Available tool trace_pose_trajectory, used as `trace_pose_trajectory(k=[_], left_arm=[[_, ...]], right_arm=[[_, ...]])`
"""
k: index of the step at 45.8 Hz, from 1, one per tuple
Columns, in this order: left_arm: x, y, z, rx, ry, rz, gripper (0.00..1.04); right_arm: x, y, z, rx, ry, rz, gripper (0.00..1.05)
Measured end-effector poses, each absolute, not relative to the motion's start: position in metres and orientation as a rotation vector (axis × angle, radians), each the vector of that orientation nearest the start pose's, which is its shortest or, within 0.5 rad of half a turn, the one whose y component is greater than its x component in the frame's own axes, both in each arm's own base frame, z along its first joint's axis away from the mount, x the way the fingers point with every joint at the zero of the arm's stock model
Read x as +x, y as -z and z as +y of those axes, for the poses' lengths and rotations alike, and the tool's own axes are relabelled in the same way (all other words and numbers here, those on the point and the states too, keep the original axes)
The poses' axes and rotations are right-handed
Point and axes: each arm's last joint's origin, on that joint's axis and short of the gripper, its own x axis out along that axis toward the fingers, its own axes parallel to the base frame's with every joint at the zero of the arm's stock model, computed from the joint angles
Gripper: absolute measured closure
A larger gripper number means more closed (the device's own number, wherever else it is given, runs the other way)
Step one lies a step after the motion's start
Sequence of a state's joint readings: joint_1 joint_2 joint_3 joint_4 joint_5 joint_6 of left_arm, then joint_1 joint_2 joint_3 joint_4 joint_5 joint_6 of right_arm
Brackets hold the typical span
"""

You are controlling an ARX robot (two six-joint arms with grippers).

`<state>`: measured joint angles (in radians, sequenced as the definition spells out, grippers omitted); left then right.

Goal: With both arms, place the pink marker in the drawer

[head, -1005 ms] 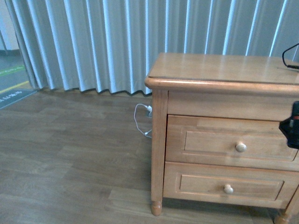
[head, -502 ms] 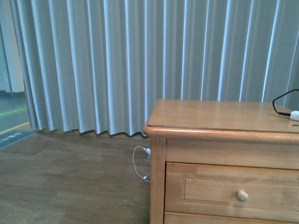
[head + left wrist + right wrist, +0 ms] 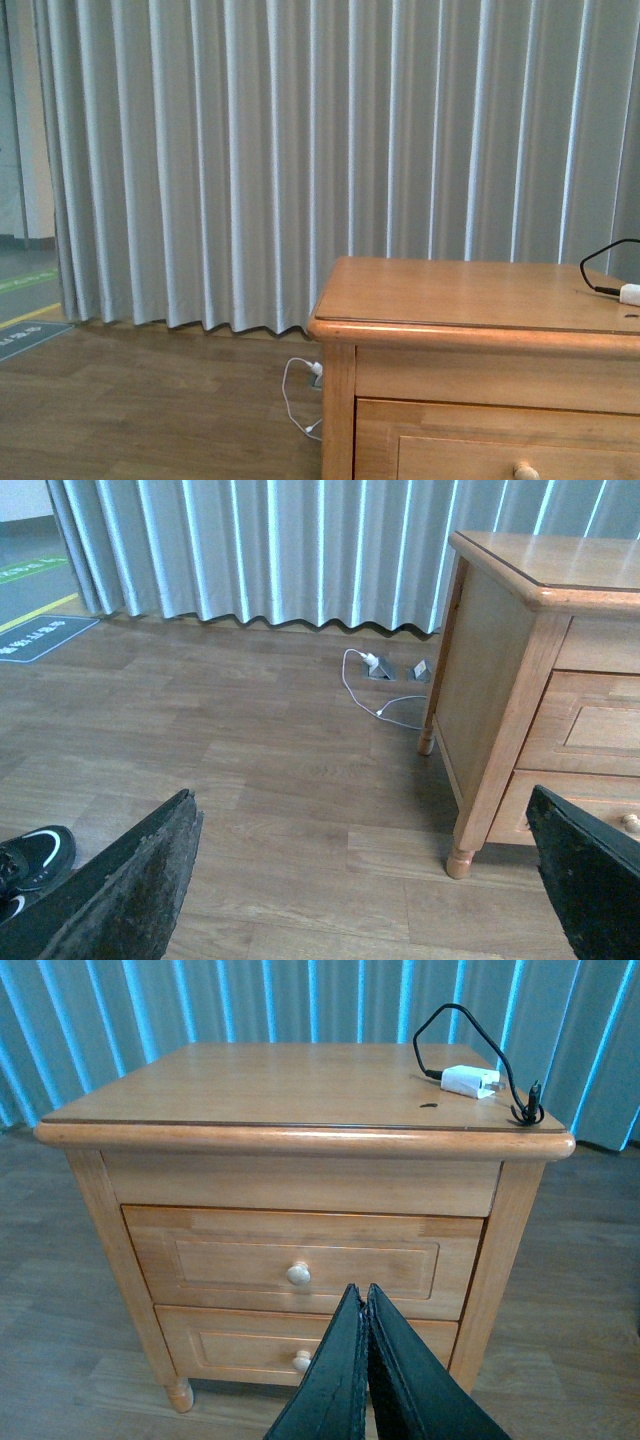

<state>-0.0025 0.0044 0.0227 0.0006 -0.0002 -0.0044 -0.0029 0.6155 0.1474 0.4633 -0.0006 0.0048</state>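
Note:
The pink marker shows in no view. The drawer (image 3: 300, 1256), the upper one of a honey-coloured cabinet, is closed, with a small round knob (image 3: 298, 1274). My right gripper (image 3: 362, 1295) is shut and empty, out in front of the cabinet at the height of the drawers. My left gripper (image 3: 360, 810) is open and empty, low over the wooden floor to the left of the cabinet, whose side and drawer fronts (image 3: 595, 730) show in the left wrist view. The front view shows only the top strip of the drawer (image 3: 470, 440) and neither arm.
A white plug with a black cable (image 3: 468, 1081) lies on the cabinet top at its right, also in the front view (image 3: 628, 293). A matching lower drawer (image 3: 250, 1345) sits below. A white cable (image 3: 375, 685) lies on the floor by grey curtains (image 3: 250, 150). A black shoe (image 3: 25, 855) is nearby.
The front view has swung upward: the cabinet sits lower in the picture, its lower drawer has dropped out of view, and the black arm part at the right edge is gone.

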Motion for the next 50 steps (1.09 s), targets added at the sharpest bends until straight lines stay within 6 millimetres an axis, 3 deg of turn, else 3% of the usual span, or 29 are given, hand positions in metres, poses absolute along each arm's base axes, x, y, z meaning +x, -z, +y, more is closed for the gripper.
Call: trace_pose_trajectory(k=[26, 50], left_arm=[[0.097, -0.171, 0.0, -0.004, 0.002, -0.019, 0.06], [0.097, -0.171, 0.0, -0.004, 0.002, -0.019, 0.06]], right_arm=[[0.118, -0.168, 0.0, 0.003, 0.002, -0.003, 1.03], [0.102, -0.164, 0.0, 0.003, 0.001, 0.023, 1.03]])
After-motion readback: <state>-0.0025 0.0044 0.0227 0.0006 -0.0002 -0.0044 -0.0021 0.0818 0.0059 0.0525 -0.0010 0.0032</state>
